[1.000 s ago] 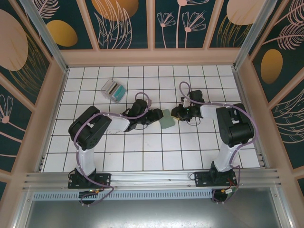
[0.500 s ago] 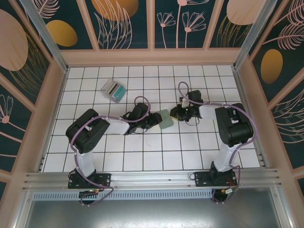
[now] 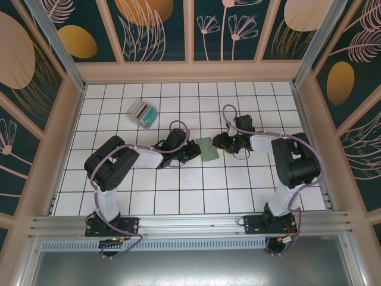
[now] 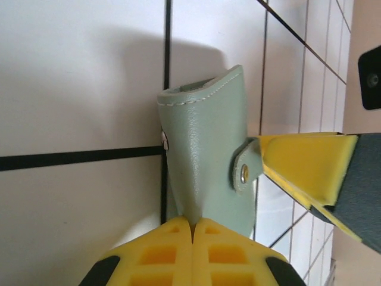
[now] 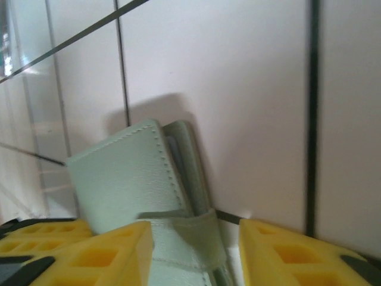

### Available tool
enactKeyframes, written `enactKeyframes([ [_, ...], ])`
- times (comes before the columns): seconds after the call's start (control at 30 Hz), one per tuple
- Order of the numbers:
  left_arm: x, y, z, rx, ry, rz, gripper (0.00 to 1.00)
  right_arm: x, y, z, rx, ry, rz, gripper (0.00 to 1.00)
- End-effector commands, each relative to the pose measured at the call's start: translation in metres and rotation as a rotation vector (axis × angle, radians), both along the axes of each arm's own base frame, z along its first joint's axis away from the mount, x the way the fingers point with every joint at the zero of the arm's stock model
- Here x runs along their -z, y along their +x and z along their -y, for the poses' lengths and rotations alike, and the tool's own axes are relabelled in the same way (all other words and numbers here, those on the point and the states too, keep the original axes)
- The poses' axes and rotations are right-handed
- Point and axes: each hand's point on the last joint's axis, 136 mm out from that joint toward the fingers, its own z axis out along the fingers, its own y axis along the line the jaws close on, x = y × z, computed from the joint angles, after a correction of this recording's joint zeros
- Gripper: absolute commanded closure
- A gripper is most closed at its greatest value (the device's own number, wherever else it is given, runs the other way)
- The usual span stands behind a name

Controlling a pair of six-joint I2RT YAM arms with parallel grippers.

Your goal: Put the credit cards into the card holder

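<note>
The sage-green card holder (image 3: 208, 150) sits mid-table between both grippers. My left gripper (image 3: 194, 148) is shut on its near edge; in the left wrist view the yellow fingertips (image 4: 193, 225) pinch the card holder (image 4: 205, 143), lifting that edge. My right gripper (image 3: 219, 143) is open at the holder's other side. In the right wrist view its fingers straddle the snap strap (image 5: 190, 235) of the card holder (image 5: 122, 179), gripper (image 5: 193, 250). The credit cards (image 3: 143, 113) stand in a clear box at the back left.
The white tiled table (image 3: 196, 190) is walled by a pink frame (image 3: 190, 71) at the back and sides. The right gripper's yellow finger (image 4: 306, 164) touches the holder's snap tab (image 4: 245, 170). Both arm bases stand at the near edge.
My left gripper has closed onto the card holder's edge. My right gripper has opened around the strap. The holder has shifted slightly and tilted.
</note>
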Motion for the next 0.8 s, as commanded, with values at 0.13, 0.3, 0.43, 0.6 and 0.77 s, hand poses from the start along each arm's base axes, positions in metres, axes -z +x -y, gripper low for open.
enactKeyframes([
  [0.13,-0.044,-0.006,0.015,0.063,-0.104,0.040,1.00,-0.055,0.010,0.011,-0.006,-0.175,0.366,0.52],
  [0.3,-0.061,-0.011,0.018,0.087,-0.142,0.028,1.00,-0.059,0.002,-0.014,-0.095,-0.216,0.432,0.54],
  [0.43,-0.072,-0.010,0.013,0.073,-0.139,0.052,1.00,-0.051,0.005,-0.017,-0.103,-0.248,0.410,0.58],
  [0.6,-0.073,-0.005,0.011,0.067,-0.129,0.055,1.00,-0.043,0.000,-0.019,-0.116,-0.287,0.388,0.55],
  [0.77,-0.074,0.001,0.010,0.050,-0.126,0.064,1.00,-0.037,-0.004,-0.020,-0.118,-0.303,0.369,0.55],
])
